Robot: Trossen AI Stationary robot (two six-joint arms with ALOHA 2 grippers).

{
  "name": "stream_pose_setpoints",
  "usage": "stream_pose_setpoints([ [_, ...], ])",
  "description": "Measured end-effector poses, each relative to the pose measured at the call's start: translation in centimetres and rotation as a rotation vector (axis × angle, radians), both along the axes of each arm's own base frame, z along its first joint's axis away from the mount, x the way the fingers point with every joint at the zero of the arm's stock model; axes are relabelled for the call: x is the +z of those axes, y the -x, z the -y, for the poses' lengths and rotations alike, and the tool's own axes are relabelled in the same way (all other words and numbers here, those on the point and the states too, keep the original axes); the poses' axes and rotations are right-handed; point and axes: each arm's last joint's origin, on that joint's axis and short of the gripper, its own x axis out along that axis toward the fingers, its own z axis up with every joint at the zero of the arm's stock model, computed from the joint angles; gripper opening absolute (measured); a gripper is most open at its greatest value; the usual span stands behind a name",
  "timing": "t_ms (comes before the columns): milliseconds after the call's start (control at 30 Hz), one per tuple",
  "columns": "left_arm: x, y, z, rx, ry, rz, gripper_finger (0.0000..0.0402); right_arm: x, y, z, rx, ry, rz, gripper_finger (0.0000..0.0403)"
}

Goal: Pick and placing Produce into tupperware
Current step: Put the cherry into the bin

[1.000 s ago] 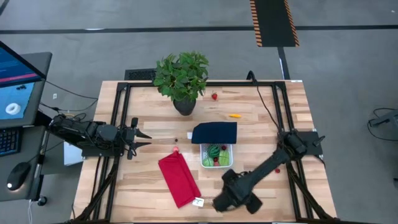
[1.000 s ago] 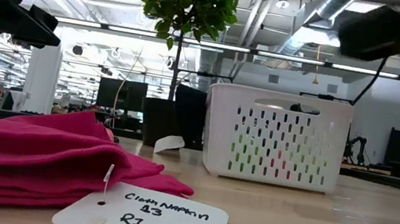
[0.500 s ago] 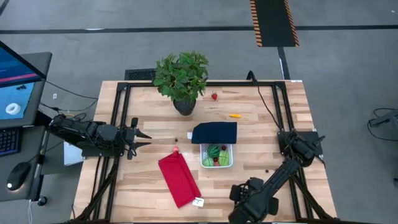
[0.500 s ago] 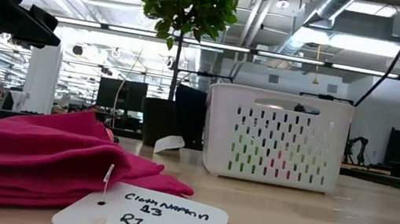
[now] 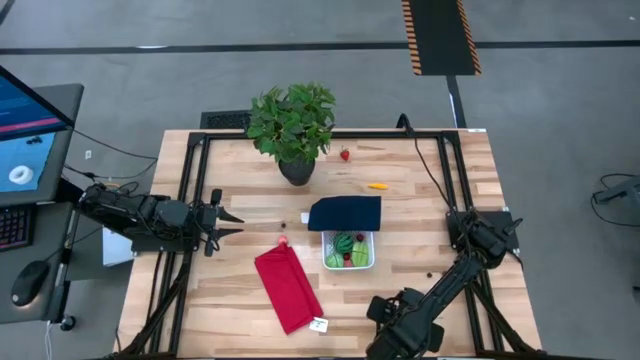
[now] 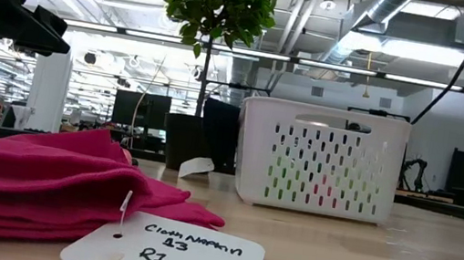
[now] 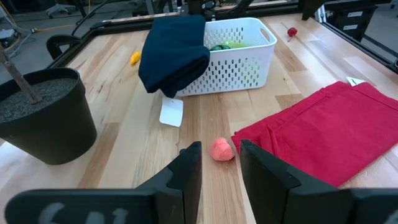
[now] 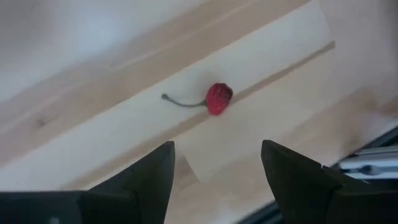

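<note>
The white perforated tupperware (image 5: 348, 250) stands mid-table with green and red produce (image 5: 346, 244) inside. A dark navy cover (image 5: 345, 213) hangs over its far rim. A strawberry (image 5: 345, 154) and an orange piece (image 5: 377, 186) lie on the far part of the table. My right gripper (image 8: 217, 152) points down near the table's near edge, open above a small red cherry (image 8: 217, 98) with a stem, clear of it. My left gripper (image 7: 219, 165) waits open at the left, and a pink-red piece (image 7: 222, 150) lies just past its fingertips.
A potted plant (image 5: 293, 130) stands at the far middle. A folded red cloth (image 5: 288, 288) with a paper tag (image 6: 163, 251) lies left of the tupperware. A small dark berry (image 5: 430, 276) lies right of the tupperware. The black frame rails (image 5: 190, 200) run along the table's sides.
My right gripper has swung along the near edge toward the table's right and rolled at the wrist, staying open. It has left the upper right of the low view. The left arm and the objects have kept still.
</note>
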Motion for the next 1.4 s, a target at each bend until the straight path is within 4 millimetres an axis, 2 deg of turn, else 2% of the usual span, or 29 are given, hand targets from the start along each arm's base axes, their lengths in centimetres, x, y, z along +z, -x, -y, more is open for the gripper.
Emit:
stream_pose_setpoints([
  [167, 0.0, 0.0, 0.0, 0.0, 0.0, 0.001, 0.01, -0.8, 0.1, 0.0, -0.018, -0.013, -0.011, 0.0265],
  [400, 0.0, 0.0, 0.0, 0.0, 0.0, 0.0, 0.01, -0.8, 0.2, 0.1, -0.089, 0.0, -0.025, 0.0265],
  [667, 0.0, 0.0, 0.0, 0.0, 0.0, 0.0, 0.01, -2.9, -0.3, 0.3, -0.109, -0.006, -0.011, 0.0265],
  [1400, 0.0, 0.0, 0.0, 0.0, 0.0, 0.0, 0.01, -2.8, -0.1, 0.7, -0.342, 0.089, -0.012, 0.0265],
])
